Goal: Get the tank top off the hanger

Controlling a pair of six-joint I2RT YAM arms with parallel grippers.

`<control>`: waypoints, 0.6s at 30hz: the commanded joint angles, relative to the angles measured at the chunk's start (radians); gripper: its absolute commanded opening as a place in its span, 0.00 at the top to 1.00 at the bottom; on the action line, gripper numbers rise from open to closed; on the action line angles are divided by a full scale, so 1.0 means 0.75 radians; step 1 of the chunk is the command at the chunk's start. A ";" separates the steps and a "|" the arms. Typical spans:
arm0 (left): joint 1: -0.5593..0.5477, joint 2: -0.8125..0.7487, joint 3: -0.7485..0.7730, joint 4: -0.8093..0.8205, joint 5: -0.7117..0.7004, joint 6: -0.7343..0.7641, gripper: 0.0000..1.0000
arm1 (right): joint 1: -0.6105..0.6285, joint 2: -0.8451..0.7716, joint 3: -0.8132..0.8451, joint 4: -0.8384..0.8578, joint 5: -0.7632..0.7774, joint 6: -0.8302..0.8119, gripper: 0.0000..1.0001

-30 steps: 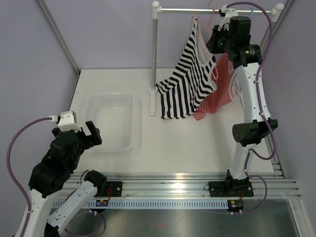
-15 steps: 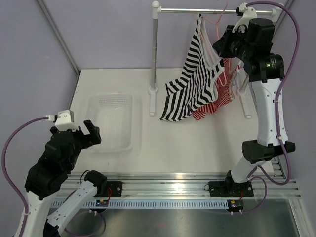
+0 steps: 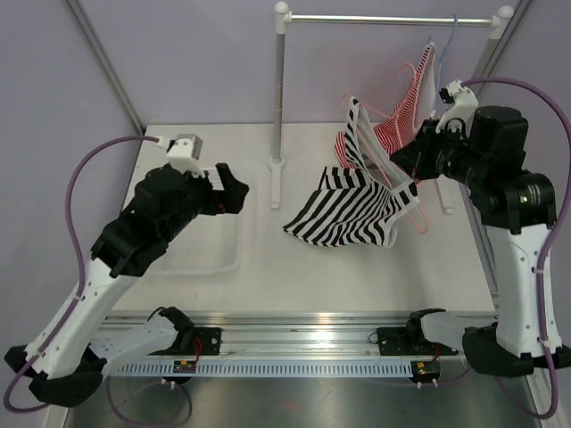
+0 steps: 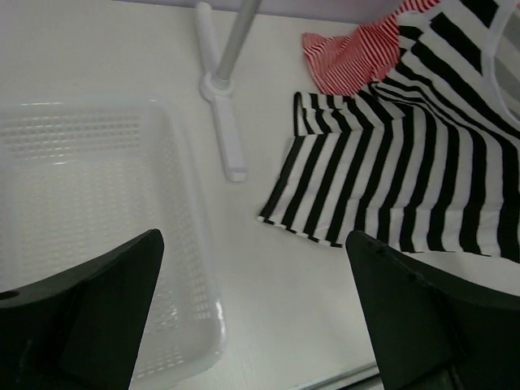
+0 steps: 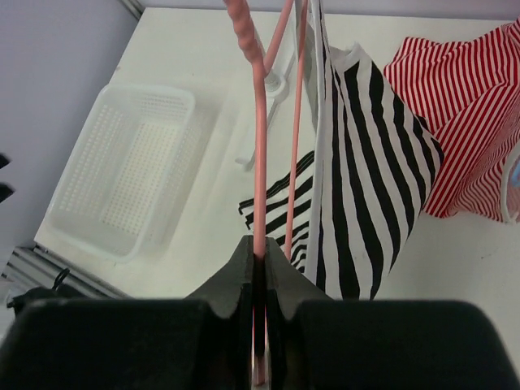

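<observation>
The tank top (image 3: 352, 207) hung from the hanger (image 5: 260, 146) just ahead of the right fingers (image 5: 244, 272), with its lower part spread on the worktop (image 3: 312, 267) below them. Those fingers were clamped tight on the hanger's pink wire. The red-and-white top (image 5: 463, 122) lay beyond the black-and-white fabric. The left fingers (image 4: 114, 301) stood wide apart and held nothing. The basket (image 4: 191, 244) lay beneath their left side, and the tank top's hem lay ahead to their right.
</observation>
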 commanded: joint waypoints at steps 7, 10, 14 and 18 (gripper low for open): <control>-0.581 0.448 0.394 0.489 -0.155 0.131 0.01 | 0.011 -0.411 -0.038 -0.166 -0.095 -0.019 1.00; -0.677 0.603 0.576 0.526 -0.237 0.227 0.01 | 0.032 -0.493 -0.057 -0.144 -0.180 0.010 1.00; -0.722 0.755 0.771 0.513 -0.244 0.304 0.01 | 0.085 -0.513 -0.065 -0.160 -0.199 0.010 1.00; -0.730 0.808 0.790 0.583 -0.194 0.331 0.01 | 0.113 -0.538 -0.083 -0.154 -0.160 0.003 1.00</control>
